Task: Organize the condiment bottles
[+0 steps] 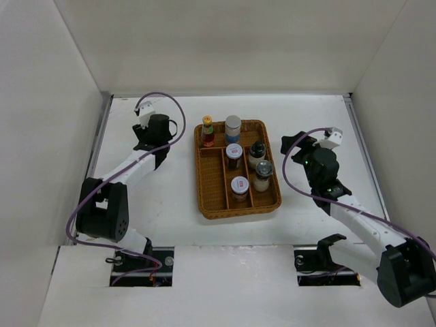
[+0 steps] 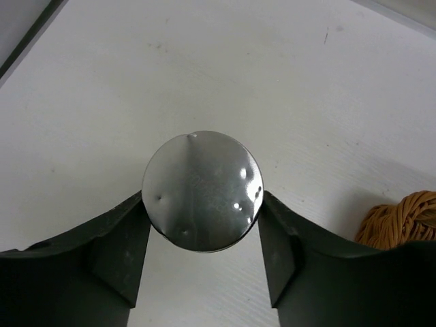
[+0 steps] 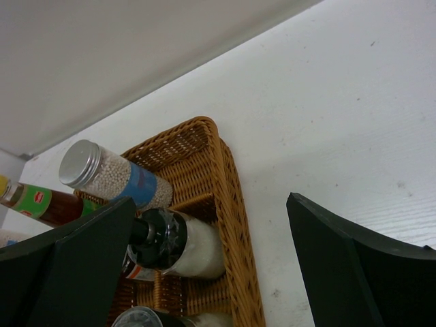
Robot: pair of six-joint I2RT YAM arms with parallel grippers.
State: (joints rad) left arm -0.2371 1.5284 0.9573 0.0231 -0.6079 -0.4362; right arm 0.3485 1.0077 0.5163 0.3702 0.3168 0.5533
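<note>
Working from my end of the table (image 1: pixel 170 204) outward: the wicker tray (image 1: pixel 231 214) sits between the two arms with six of the bottles standing in it. Nearest me, in the middle lane, is a white-lidded jar (image 1: pixel 239 187) with a red mark on top and brown contents. In the right lane, a little further out, stands a silver-lidded shaker (image 1: pixel 263 176) with something pale inside. Behind the first jar, in the same lane, is a second white-lidded jar (image 1: pixel 234 155), also red-marked. Level with it in the right lane is the black-capped bottle (image 1: pixel 257 152); on the right wrist camera I can see it is filled with white grains.

My right gripper (image 1: pixel 293 144) hangs just beside the tray's right rim with its jaws spread wide and nothing between them.

Across the far end of the tray stand the red sauce bottle (image 1: pixel 207 131), yellow-capped, in the left corner, and next to it the blue-banded jar (image 1: pixel 233 127), which is packed with small white beads.

The seventh one is outside the tray, on the table to its left: a silver-lidded jar (image 2: pixel 202 191). My left gripper (image 1: pixel 159 129) is over it, jaws pinching it from both sides just under the dented lid. I cannot see what is inside it.
</note>
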